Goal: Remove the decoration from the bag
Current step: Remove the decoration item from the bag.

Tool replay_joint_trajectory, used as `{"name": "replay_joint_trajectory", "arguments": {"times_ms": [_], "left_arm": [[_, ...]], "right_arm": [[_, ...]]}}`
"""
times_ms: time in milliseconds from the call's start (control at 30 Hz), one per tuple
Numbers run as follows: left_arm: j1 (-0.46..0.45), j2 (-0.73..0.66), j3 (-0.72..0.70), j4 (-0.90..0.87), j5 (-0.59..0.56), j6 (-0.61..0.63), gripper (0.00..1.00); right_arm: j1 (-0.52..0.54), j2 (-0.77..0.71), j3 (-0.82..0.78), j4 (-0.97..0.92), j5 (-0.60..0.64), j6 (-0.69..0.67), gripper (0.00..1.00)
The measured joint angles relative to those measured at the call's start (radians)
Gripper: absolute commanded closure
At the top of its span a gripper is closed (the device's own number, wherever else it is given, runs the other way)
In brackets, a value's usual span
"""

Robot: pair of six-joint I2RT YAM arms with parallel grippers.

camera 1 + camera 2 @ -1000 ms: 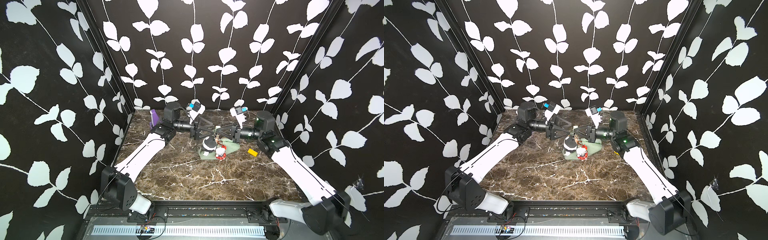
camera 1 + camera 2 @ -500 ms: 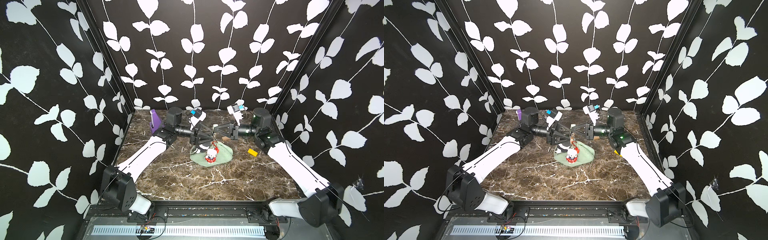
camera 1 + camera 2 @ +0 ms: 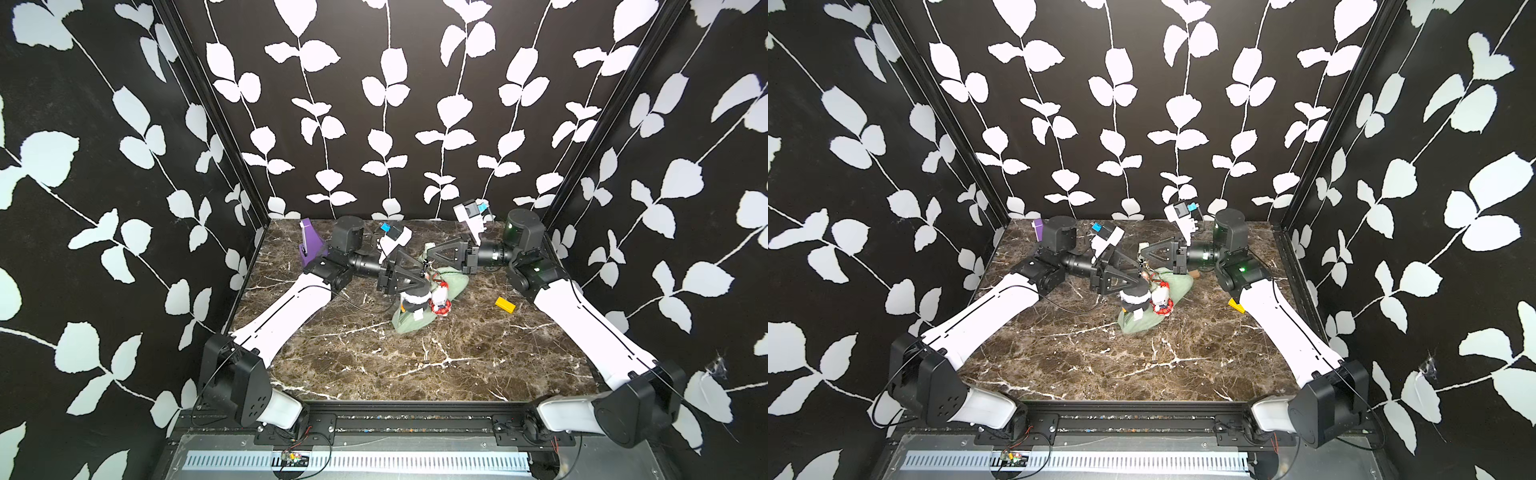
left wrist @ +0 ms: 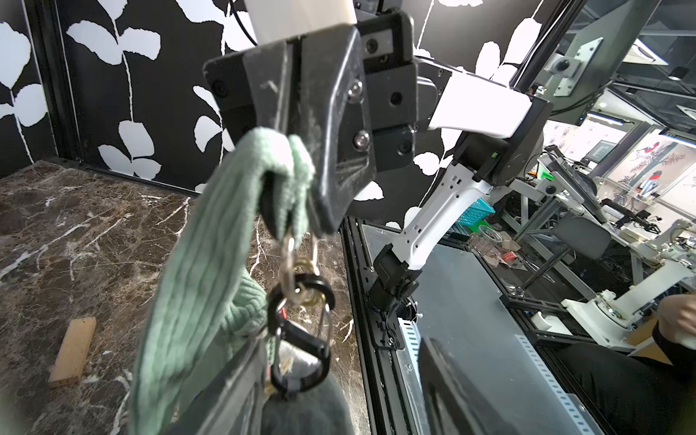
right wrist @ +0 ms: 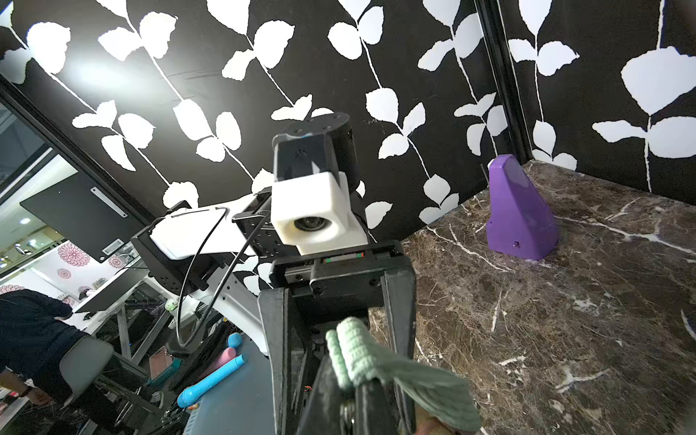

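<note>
Right gripper (image 4: 297,211) pinches strap (image 4: 196,293) of sage-green fabric bag (image 3: 453,279); left gripper (image 3: 424,279) spread beside black carabiner (image 4: 301,339); risk: closes off-clasp, misses.

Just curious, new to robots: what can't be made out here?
What hangs from the black carabiner: left wrist view, blurred and cut off by the edge.
Faces of the decorations: both top views, too small.
Yellow block: in a top view, right arm covers part.
Purple wedge: in a top view, left arm hides most.

Top views overlook the table (image 3: 374,365); wrist views sit close.
</note>
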Motion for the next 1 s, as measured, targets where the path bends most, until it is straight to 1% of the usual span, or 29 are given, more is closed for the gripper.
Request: {"name": "replay_joint_trajectory", "arguments": {"times_ms": [100,367,500,667,767,933,1000], "left_arm": [[-0.001,0.000,-0.017,0.040,-0.011,-0.026,0.39],[-0.001,-0.008,-0.067,0.128,-0.080,-0.054,0.40],[-0.002,-0.013,-0.078,0.154,-0.099,-0.063,0.47],[-0.002,-0.013,-0.085,0.194,-0.103,-0.074,0.48],[-0.002,-0.013,-0.099,0.230,-0.108,-0.088,0.52],[-0.002,-0.013,-0.105,0.267,-0.110,-0.101,0.51],[-0.002,-0.013,-0.105,0.278,-0.110,-0.106,0.48]], "right_arm": [[0.000,0.000,0.002,-0.004,-0.001,-0.002,1.00],[0.000,0.000,0.002,-0.027,0.001,-0.004,1.00],[0.000,0.000,0.002,-0.029,0.000,-0.004,1.00],[0.000,0.000,0.002,-0.029,0.000,-0.004,1.00],[0.000,0.000,0.002,-0.029,0.000,-0.006,1.00],[0.000,0.000,0.002,-0.029,0.000,-0.006,1.00],[0.000,0.000,0.002,-0.029,0.000,-0.006,1.00]]}}
